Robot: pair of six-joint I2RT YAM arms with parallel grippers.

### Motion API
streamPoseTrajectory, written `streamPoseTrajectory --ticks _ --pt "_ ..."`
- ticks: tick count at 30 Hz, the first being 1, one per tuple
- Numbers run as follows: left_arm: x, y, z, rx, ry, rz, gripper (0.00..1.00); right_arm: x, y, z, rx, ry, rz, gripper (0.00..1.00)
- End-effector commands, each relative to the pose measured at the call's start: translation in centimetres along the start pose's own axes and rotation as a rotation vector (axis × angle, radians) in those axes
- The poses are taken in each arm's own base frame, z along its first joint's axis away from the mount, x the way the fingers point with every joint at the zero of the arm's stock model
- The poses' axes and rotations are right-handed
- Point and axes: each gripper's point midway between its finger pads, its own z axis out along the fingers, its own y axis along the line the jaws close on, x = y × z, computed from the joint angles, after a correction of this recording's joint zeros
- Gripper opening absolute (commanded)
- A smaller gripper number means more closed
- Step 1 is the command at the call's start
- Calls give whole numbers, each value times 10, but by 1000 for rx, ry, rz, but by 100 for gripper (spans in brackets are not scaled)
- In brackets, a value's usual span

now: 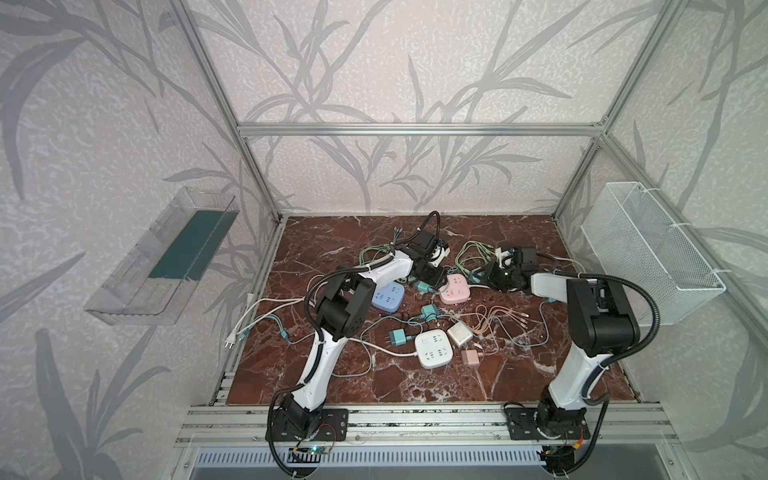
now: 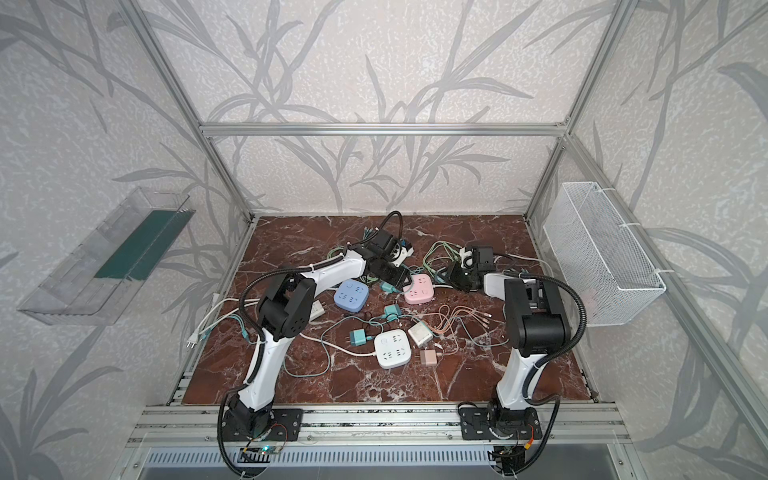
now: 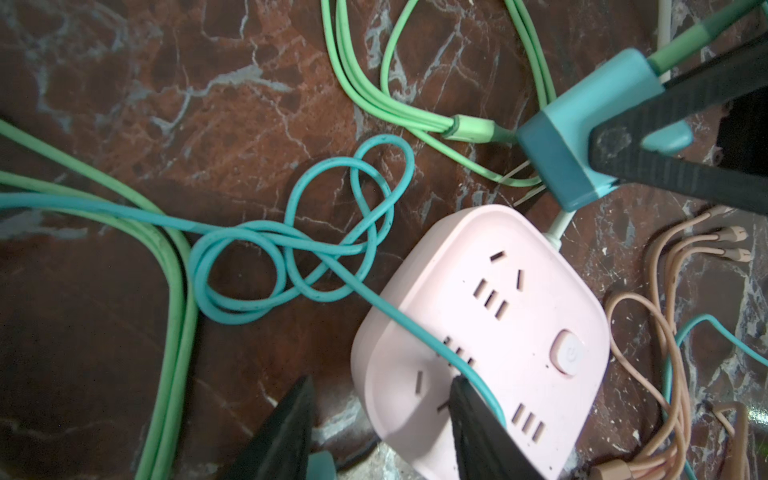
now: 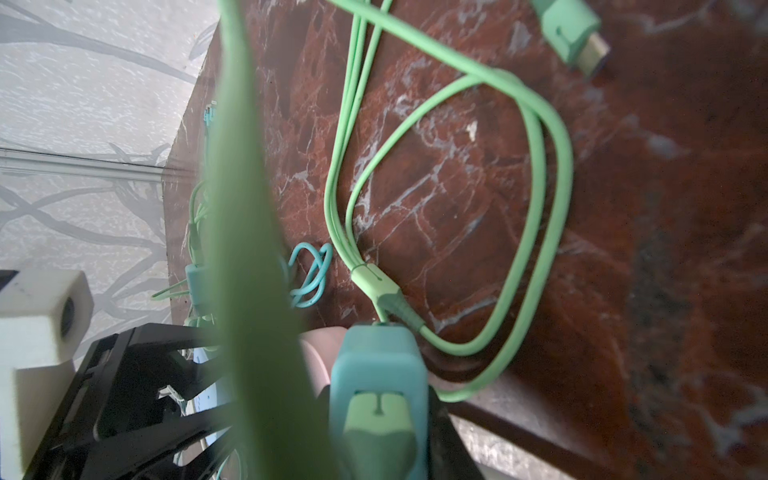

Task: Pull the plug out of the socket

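The right pincer (image 3: 648, 120) was clamped on the teal plug (image 3: 573, 124) – its black fingers pressed on two opposite sides. The plug hung just beside a corner of the pink socket (image 3: 490, 332), its thin prongs bare and out of the slots (a green cable (image 3: 469, 129) ran into its end). The left pincer (image 3: 380, 384) stood apart – one finger lay on the socket's face, the other off its edge over the table (image 3: 166, 104)

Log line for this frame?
teal plug: clear of pink socket | right pincer: shut on it | left pincer: open over socket
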Motion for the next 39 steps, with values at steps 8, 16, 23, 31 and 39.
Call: streamPoseTrajectory --ticks 8,16,23,31,39 --pt "30 -6 3 -3 95 16 54 3 -10 -1 31 10 15 45" --pt "28 -6 1 -6 91 18 55 3 -12 -9 77 11 0 53" --pt "27 -6 0 -8 89 19 55 -1 -12 -18 118 2 -7 57" --pt "27 -5 -4 -25 82 22 55 -1 -9 -30 129 8 -23 62" --pt "22 -7 -7 -22 58 24 61 -1 8 -50 108 -24 -75 68"
